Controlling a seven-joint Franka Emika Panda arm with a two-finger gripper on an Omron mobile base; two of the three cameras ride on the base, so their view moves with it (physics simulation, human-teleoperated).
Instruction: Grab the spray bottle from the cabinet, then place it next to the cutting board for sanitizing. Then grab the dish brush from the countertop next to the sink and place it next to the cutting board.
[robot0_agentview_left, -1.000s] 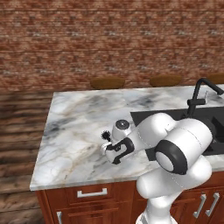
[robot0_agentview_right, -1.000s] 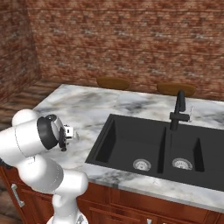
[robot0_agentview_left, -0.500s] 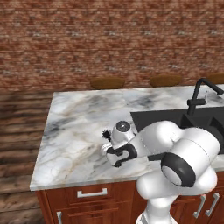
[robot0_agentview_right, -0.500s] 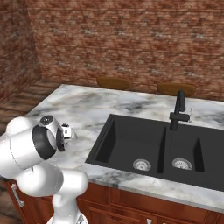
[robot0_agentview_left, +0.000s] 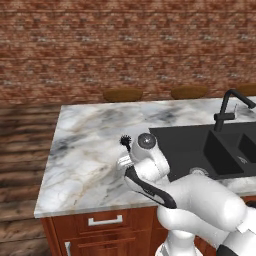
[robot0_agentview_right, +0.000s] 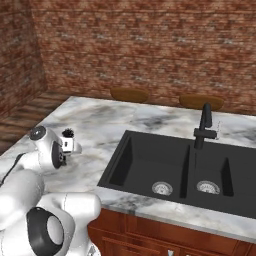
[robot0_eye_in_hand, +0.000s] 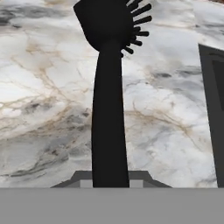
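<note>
Dish brush (robot0_eye_in_hand: 108, 109) in the closed pincer (robot0_eye_in_hand: 109, 177), bristles pointing away.

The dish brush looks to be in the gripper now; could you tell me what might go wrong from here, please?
1. The gripper is shut on the dish brush at the handle's end, so the long free part could swing or slip in the pads during transport.
2. The sink lies close beside the hand; a dropped brush might fall into the basin.
3. The bristle head is well clear of the countertop but may scrape it if lowered.
</note>
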